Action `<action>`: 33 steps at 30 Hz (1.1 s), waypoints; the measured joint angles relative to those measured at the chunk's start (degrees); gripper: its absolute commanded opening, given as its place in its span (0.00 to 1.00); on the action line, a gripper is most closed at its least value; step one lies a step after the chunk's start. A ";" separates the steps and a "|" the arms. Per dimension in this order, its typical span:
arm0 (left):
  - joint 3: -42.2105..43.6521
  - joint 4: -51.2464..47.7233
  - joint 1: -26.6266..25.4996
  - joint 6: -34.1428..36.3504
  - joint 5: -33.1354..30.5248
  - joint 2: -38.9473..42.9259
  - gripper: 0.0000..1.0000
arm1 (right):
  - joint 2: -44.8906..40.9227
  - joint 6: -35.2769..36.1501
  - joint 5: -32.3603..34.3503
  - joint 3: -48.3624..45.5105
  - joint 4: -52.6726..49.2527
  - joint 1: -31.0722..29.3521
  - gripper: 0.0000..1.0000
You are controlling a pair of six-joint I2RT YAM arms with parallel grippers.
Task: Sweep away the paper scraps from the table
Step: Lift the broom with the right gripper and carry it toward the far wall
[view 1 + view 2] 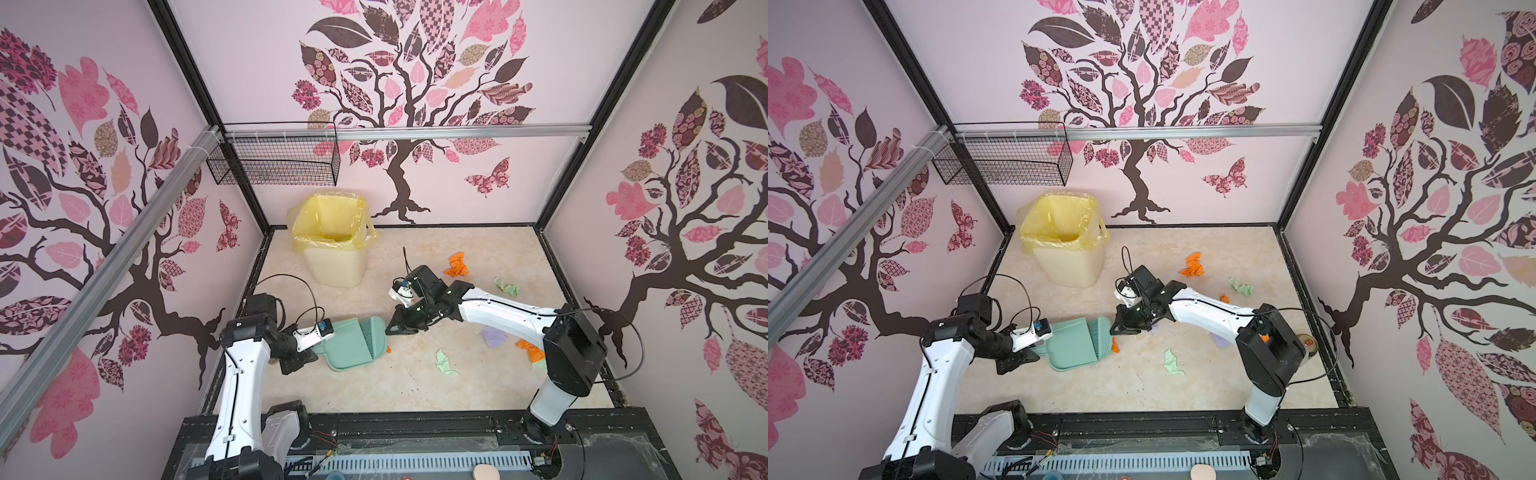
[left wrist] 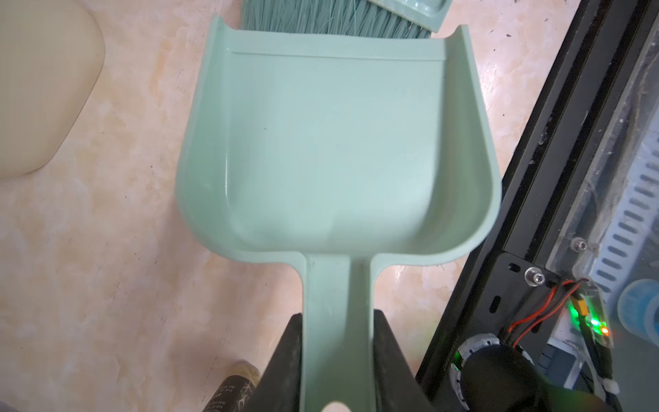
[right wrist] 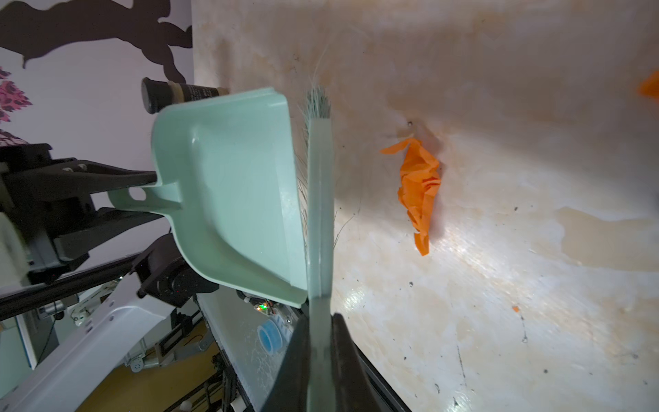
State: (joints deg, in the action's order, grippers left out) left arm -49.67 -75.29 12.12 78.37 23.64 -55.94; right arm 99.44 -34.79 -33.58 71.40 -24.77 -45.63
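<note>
Left hand [image 2: 338, 321] grasps the dustpan [image 2: 335, 142] handle; right hand [image 3: 321, 321] clenches the brush [image 3: 320, 196], bristles at the pan's lip. An orange scrap [image 3: 419, 185] lies on the table [image 1: 374, 386] just beside the right hand's brush, more scraps [image 1: 505, 286] scattered behind that hand

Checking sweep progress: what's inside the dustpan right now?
Nothing: the dustpan is bare inside in the left wrist view. The brush bristles sit at its open lip; an orange scrap lies beyond them. Anything under the pan is hidden.
</note>
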 measured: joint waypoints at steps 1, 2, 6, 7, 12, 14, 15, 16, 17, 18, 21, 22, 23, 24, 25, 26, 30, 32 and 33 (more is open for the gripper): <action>0.04 0.33 0.00 -0.33 0.20 -0.31 0.00 | 0.44 0.63 0.42 -0.02 -0.79 0.24 0.00; 0.15 0.81 0.00 -0.66 0.48 -0.61 0.00 | 0.79 1.40 0.85 -0.07 -1.62 0.61 0.00; 1.11 2.45 0.00 -1.97 1.77 -1.16 0.00 | 1.09 4.61 2.40 -0.50 -5.09 3.34 0.00; 1.42 2.75 0.00 -2.14 2.08 -1.16 0.00 | 1.09 5.33 2.71 -0.52 -5.73 4.02 0.00; 2.91 4.35 0.00 -3.56 3.06 -1.22 0.00 | 0.96 10.82 4.59 -0.50 -11.15 7.30 0.00; 2.97 4.83 0.00 -3.87 3.37 -1.33 0.00 | 0.90 13.07 5.53 -0.37 -13.44 8.44 0.00; 2.99 5.07 0.00 -4.02 3.52 -1.51 0.00 | 0.79 14.38 6.25 -0.22 -14.86 8.94 0.00; 3.02 5.31 0.00 -4.15 3.65 -1.70 0.00 | 0.63 15.37 6.97 -0.09 -16.00 9.31 0.00; 3.15 5.62 0.00 -4.44 3.74 -1.92 0.00 | 0.33 16.41 7.96 0.17 -17.38 9.73 0.00; 3.37 5.92 0.00 -4.68 3.82 -2.14 0.00 | -0.17 17.57 9.09 0.48 -18.88 10.21 0.00; 3.82 6.45 0.00 -5.09 4.02 -2.69 0.00 | -1.84 20.22 12.61 1.95 -23.50 11.43 0.00; 3.85 6.60 0.00 -5.20 4.09 -2.86 0.00 | -2.27 20.90 13.73 2.73 -24.98 11.78 0.00; 3.85 6.86 0.00 -5.33 4.13 -3.04 0.00 | -2.73 21.70 15.02 4.04 -26.93 12.09 0.00; 3.85 7.08 0.00 -5.51 4.20 -3.21 0.00 | -3.06 22.32 16.02 5.27 -28.61 12.13 0.00; 3.85 7.19 0.00 -5.62 4.28 -3.37 0.00 | -3.30 22.88 16.81 6.45 -30.12 12.28 0.00; 3.85 7.32 0.00 -5.79 4.37 -3.52 0.00 | -3.50 23.37 17.68 8.24 -31.98 12.39 0.00; 3.82 7.63 0.00 -6.40 4.79 -4.00 0.00 | -3.56 24.33 18.12 15.30 -35.98 12.61 0.00; 3.82 7.69 0.00 -6.47 4.94 -4.20 0.00 | -3.48 24.15 17.14 18.78 -36.13 12.61 0.00; 3.82 7.74 0.00 -6.49 4.96 -4.35 0.00 | -3.34 23.85 16.55 20.57 -35.85 12.68 0.00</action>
State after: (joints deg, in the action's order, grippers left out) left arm -45.84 -67.55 12.12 71.88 28.60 -60.29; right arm 96.09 -10.94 -17.04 91.96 -60.62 -32.95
